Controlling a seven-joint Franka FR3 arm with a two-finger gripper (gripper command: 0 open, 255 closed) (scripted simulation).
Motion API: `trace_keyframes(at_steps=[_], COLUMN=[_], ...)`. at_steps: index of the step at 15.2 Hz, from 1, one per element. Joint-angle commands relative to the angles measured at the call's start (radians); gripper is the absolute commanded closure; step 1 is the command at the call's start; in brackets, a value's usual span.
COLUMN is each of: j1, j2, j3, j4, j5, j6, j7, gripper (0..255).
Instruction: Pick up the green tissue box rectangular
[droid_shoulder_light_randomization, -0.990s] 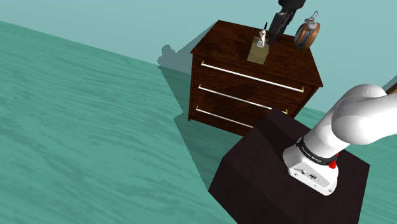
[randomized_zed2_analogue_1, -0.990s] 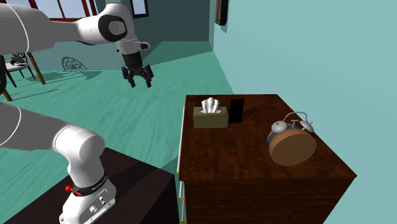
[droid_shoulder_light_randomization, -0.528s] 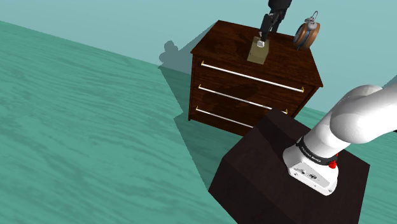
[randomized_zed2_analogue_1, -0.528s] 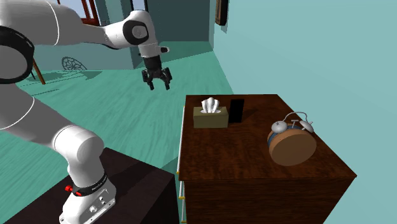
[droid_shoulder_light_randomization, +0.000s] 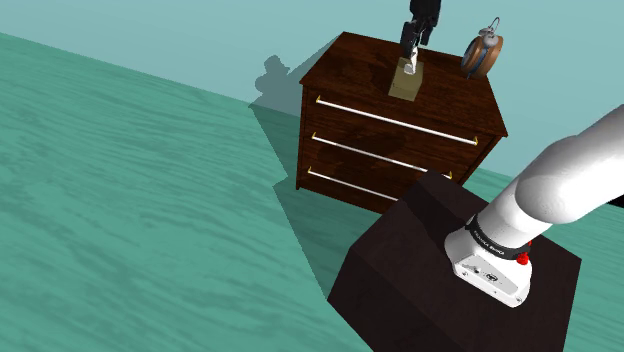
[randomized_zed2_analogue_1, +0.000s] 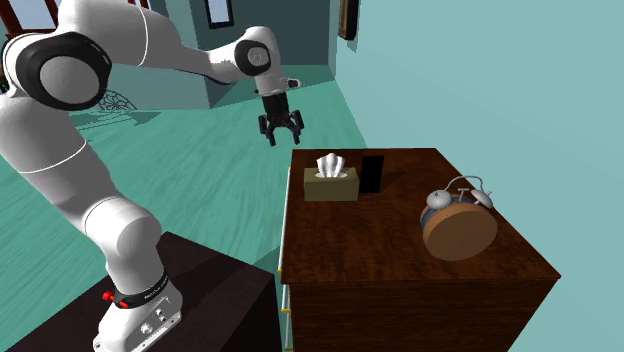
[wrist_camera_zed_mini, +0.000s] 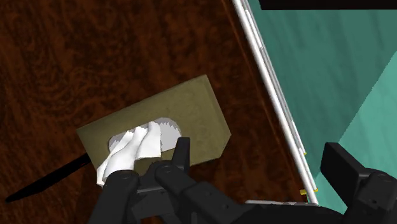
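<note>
Black slab (randomized_zed2_analogue_1: 372, 173) beside tissue box (randomized_zed2_analogue_1: 331, 187) — clock (randomized_zed2_analogue_1: 458, 232) well apart.

Dark wood dresser (randomized_zed2_analogue_1: 400, 262) w/ 3 drawers: olive tissue box (randomized_zed2_analogue_1: 331, 186) on top, black slab (randomized_zed2_analogue_1: 373, 173) just beside box, alarm clock (randomized_zed2_analogue_1: 458, 226) farther off.

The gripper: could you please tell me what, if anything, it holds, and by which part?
Nothing: the gripper hangs open in the air, apart from the olive tissue box.

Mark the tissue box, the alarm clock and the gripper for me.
tissue box (randomized_zed2_analogue_1: 331, 189), second exterior view, front side
alarm clock (randomized_zed2_analogue_1: 459, 233), second exterior view, brown disc
gripper (randomized_zed2_analogue_1: 283, 139), second exterior view, midway between fingertips
</note>
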Motion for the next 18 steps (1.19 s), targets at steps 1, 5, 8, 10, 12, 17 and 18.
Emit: trace_keyframes(at_steps=[1, 5, 8, 10, 12, 17, 18], j1=[-0.014, -0.042, -0.064, -0.081, -0.099, -0.114, -0.114], j2=[0.063, 0.202, 0.310, 0.385, 0.461, 0.524, 0.526], j3=[-0.016, -0.047, -0.068, -0.082, -0.095, -0.103, -0.103], j4=[0.053, 0.181, 0.291, 0.372, 0.459, 0.496, 0.485], j5=[-0.015, -0.034, -0.041, -0.043, -0.043, -0.043, -0.044], j6=[0.004, 0.007, 0.000, -0.009, -0.022, 0.001, 0.013], j7=[-0.011, -0.038, -0.060, -0.077, -0.094, -0.096, -0.091], gripper=[0, 0, 0, 0, 0, 0, 0])
